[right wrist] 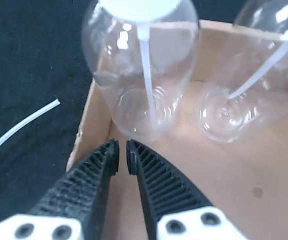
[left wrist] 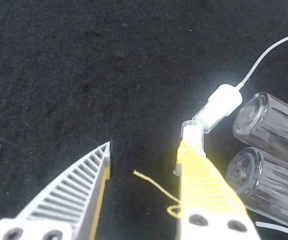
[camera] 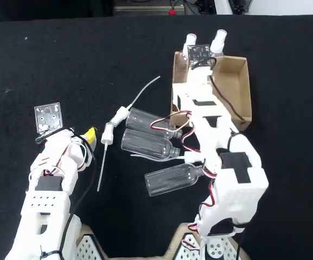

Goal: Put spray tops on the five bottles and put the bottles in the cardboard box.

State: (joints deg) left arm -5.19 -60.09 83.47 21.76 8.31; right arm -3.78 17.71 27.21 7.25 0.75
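The black ribbed right claw (right wrist: 122,149), clenched almost tip to tip on nothing, hangs over the brown cardboard box (right wrist: 233,190), upper right of centre, facing two upright clear bottles (right wrist: 139,75); the left claw (left wrist: 147,146) gapes empty, its yellow finger (left wrist: 203,185) just beside a white spray top (left wrist: 219,104), while three ridged bottles (camera: 148,145) lie mid-frame on the black fuzzy surface (camera: 64,65)

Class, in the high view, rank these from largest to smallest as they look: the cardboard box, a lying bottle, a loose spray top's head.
1. cardboard box
2. lying bottle; all three lying bottles look alike in size
3. spray top head
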